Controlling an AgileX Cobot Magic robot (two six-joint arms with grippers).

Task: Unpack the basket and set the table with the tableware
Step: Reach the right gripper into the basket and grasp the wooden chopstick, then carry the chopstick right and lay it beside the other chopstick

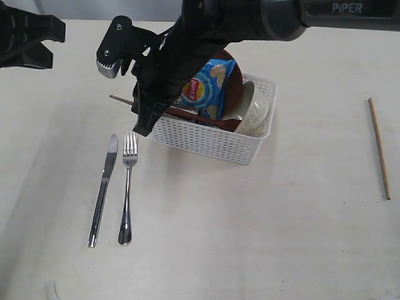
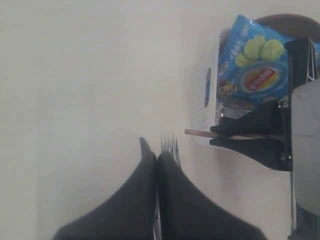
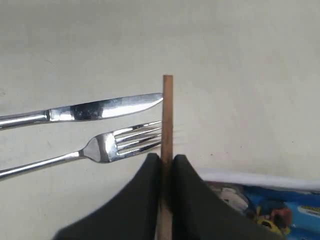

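The white lattice basket (image 1: 212, 136) stands mid-table on the pale tabletop (image 1: 262, 219). In it are a blue chip bag (image 1: 209, 82), an off-white bowl (image 1: 256, 109) and a brown plate (image 1: 235, 78); a dark red-brown strip (image 1: 197, 115) lies along its near rim. The cup is hidden. My right gripper (image 1: 136, 106) reaches across to the basket's left end, shut on a wooden chopstick (image 3: 167, 115) whose tip pokes out left (image 1: 115, 98). Knife (image 1: 103, 187) and fork (image 1: 127, 187) lie side by side left of the basket. My left gripper (image 2: 158, 159) is shut and holds nothing, raised at the far left.
A second chopstick (image 1: 379, 148) lies alone near the table's right edge. In the left wrist view the basket's end wall (image 2: 202, 100) and chip bag (image 2: 255, 65) sit beside my right gripper's fingers (image 2: 250, 145). Knife tip (image 3: 100, 109) and fork tines (image 3: 120, 141) lie just below the held chopstick.
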